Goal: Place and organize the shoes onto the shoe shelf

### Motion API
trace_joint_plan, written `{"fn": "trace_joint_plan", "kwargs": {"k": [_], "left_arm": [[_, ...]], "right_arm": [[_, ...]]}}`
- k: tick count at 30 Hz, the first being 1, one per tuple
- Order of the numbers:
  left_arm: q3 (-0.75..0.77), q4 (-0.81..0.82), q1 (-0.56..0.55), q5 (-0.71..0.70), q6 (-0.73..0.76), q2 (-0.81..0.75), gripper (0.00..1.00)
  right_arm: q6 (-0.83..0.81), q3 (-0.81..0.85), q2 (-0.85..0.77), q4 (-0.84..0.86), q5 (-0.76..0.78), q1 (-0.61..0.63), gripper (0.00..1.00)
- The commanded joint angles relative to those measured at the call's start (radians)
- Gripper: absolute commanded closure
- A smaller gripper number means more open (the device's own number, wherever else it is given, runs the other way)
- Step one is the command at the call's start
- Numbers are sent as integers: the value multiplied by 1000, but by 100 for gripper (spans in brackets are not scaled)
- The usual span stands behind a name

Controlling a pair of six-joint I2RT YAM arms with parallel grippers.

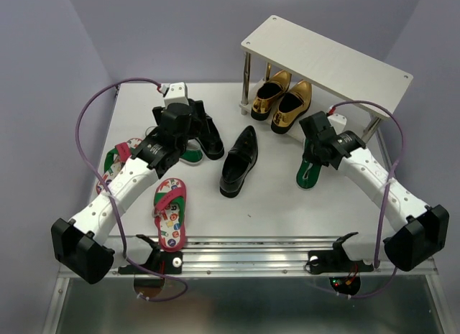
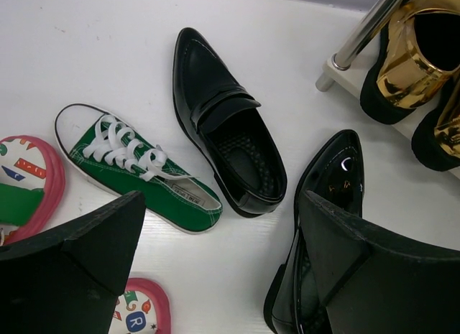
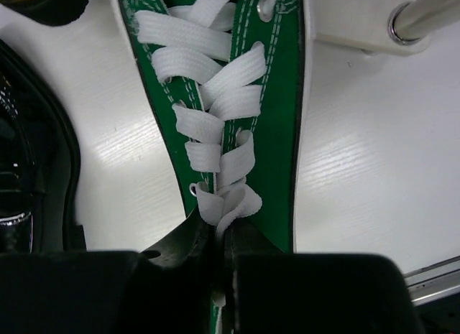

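- Right gripper (image 3: pixel 219 251) is holding up the green sneaker (image 1: pixel 310 173), out at 3 o'clock above the table (image 1: pixel 287 212), its fingers pinched tight together at the lower end of the white lacing.
- It's cramped in the wrist view. A loop of lace is clearly caught between the pads, but I can't tell whether the tongue is caught too.
- That sneaker hangs in the air, just beside a metal leg (image 3: pixel 420 18) of the rack.
- Shoe shelf (image 1: pixel 327 61) stands at 1 o'clock, its cream board up on thin rods.
- The gold loafers (image 1: pixel 291 104) sit side by side underneath that board, heels facing 7 o'clock.
- Over at 10 o'clock, the left gripper (image 2: pixel 223 273) hovers with its fingers spread as wide as they go, touching nothing.
- Below it lies a black loafer (image 2: pixel 226 126), with the other green sneaker (image 2: pixel 144 172) just beside it on the 9 o'clock side in the wrist view.
- The second black loafer (image 1: pixel 239 161) is alone at the centre of the table, toe pointing roughly to 12 o'clock.
- One flip-flop (image 1: pixel 171 212) lies footbed-up at 7 o'clock, near the front edge.
- Its mate (image 1: pixel 118 158) is at 9 o'clock, partly hidden under the left arm.
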Motion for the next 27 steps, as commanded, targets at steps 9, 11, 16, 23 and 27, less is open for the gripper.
{"fn": "trace_joint_plan", "kwargs": {"k": [9, 11, 16, 23, 27], "left_arm": [[-25, 0, 10, -64, 60, -88, 1], [-26, -6, 11, -72, 69, -98, 1], [-38, -10, 16, -78, 74, -123, 1], [-37, -26, 17, -81, 84, -137, 1], [-45, -18, 20, -80, 83, -144, 1]], "right_arm": [[-54, 170, 134, 198, 43, -164, 99], [-47, 188, 169, 203, 76, -175, 99], [-19, 182, 208, 253, 116, -196, 99], [-25, 152, 220, 310, 113, -218, 99], [-39, 72, 179, 370, 51, -218, 99]]}}
